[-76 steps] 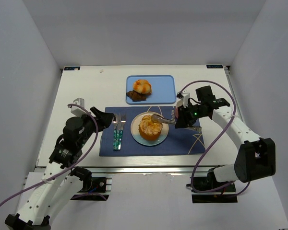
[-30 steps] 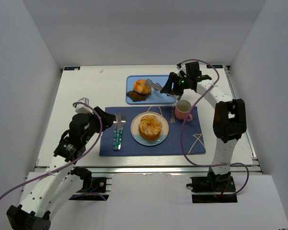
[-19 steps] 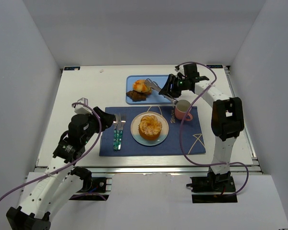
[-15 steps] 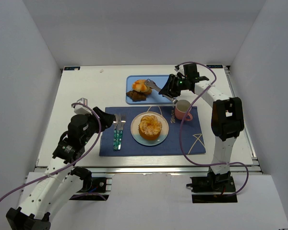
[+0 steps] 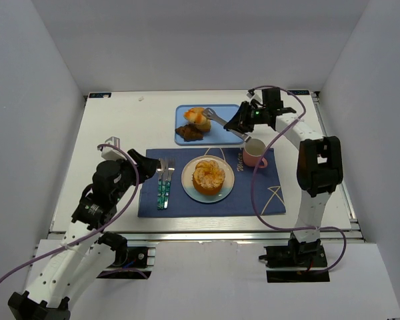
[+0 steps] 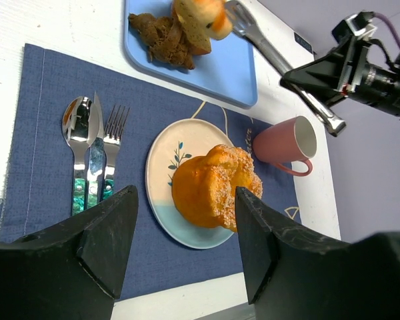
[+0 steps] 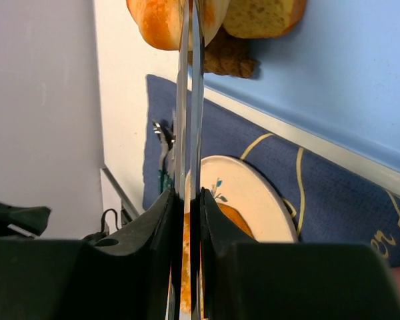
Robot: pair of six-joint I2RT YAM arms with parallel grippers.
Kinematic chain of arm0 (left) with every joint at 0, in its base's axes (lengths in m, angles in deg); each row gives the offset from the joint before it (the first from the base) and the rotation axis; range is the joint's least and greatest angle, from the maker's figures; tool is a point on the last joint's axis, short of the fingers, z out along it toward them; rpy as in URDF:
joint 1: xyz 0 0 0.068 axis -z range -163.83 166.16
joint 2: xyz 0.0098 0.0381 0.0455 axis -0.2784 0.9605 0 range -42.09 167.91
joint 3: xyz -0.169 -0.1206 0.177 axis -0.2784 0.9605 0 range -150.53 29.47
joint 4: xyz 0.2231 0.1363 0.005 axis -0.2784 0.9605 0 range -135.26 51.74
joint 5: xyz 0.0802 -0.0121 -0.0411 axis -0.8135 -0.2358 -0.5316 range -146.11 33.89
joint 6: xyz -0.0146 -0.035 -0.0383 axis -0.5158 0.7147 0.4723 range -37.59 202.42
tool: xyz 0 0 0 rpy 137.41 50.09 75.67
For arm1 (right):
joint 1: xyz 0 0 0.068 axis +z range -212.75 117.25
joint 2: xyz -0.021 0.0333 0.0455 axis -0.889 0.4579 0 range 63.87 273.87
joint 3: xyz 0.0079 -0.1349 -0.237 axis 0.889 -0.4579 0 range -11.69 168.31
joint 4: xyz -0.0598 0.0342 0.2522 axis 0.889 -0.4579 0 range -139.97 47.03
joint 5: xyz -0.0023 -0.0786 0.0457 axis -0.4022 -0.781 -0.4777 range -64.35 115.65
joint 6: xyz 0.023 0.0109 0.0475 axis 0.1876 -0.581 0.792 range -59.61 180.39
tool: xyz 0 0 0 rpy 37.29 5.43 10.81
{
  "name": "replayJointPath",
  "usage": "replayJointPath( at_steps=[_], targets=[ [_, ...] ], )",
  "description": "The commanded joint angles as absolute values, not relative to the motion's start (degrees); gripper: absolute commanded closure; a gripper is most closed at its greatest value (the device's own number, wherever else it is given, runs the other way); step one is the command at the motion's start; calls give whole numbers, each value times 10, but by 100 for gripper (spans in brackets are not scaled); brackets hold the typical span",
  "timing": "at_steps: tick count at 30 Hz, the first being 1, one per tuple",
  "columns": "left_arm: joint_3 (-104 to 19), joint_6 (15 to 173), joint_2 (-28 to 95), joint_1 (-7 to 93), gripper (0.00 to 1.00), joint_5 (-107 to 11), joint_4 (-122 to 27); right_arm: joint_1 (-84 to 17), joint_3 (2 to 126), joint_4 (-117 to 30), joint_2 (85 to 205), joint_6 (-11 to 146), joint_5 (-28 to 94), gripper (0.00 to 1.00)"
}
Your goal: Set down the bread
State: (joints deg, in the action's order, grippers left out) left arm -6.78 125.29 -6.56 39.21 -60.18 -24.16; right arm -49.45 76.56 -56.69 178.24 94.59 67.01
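Well, the right hand [image 5: 242, 125] is clenched on one pair of slim steel tongs [image 5: 221, 121]. Their tips pinch a glossy, orange-crusted bread roll [image 5: 197, 117] over the rounded blue tray [image 5: 210, 137] at upper centre, seemingly raised just above one dark, craggy lump [image 5: 187, 133]. Lower down sit one sugared golden bun [image 5: 209, 175] on a round plate [image 5: 187, 179], one pink mug [image 5: 255, 152] and three teal-handled cutlery pieces [image 5: 163, 180]. The left hand [image 5: 149, 164] is spread and empty.

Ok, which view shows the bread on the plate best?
Left wrist: the bread sits whole and large on the plate. Top external shows it small; right wrist shows only a sliver behind the tongs.
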Motion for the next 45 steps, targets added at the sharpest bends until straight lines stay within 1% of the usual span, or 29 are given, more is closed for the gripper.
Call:
replayJointPath(
  at_steps=[1,5,8,9,13,15,18,22,23,25,26,29,30,32,35,45],
  targets=[
    [-82,1255,-74,391,31,-610,-234,-508,770,-536,1714,932,728,96],
    [-84,1253,-77,391,31,-614,-232,-508,761,-591,1658,852,752,97],
    [-86,1251,-82,391,31,-617,-229,-507,730,-671,1603,713,749,99],
    [-83,1250,-84,391,31,-619,-228,-507,721,-726,1576,615,745,99],
    [-75,1251,-95,391,31,-618,-228,-508,657,-867,1507,388,731,100],
    [-70,1253,-100,391,31,-616,-229,-508,610,-900,1459,336,718,100],
    [-65,1253,-103,391,31,-610,-229,-508,548,-909,1391,297,692,100],
    [-63,1252,-103,391,31,-608,-234,-507,491,-902,1331,290,660,100],
    [-60,1252,-102,391,31,-608,-235,-508,484,-907,1325,286,656,99],
    [-58,1252,-101,391,31,-606,-241,-507,469,-910,1317,283,646,92],
    [-57,1252,-100,391,31,-603,-244,-507,466,-911,1316,279,644,85],
    [-54,1254,-97,391,31,-601,-249,-507,459,-908,1319,276,637,70],
    [-54,1254,-97,391,31,-601,-249,-508,459,-908,1322,274,638,62],
    [-56,1254,-98,391,31,-603,-247,-507,459,-906,1324,274,645,53],
    [-55,1254,-101,391,31,-607,-245,-507,460,-901,1325,286,652,46],
    [-54,1254,-104,391,30,-609,-240,-508,475,-871,1323,338,667,44]
  ],
)
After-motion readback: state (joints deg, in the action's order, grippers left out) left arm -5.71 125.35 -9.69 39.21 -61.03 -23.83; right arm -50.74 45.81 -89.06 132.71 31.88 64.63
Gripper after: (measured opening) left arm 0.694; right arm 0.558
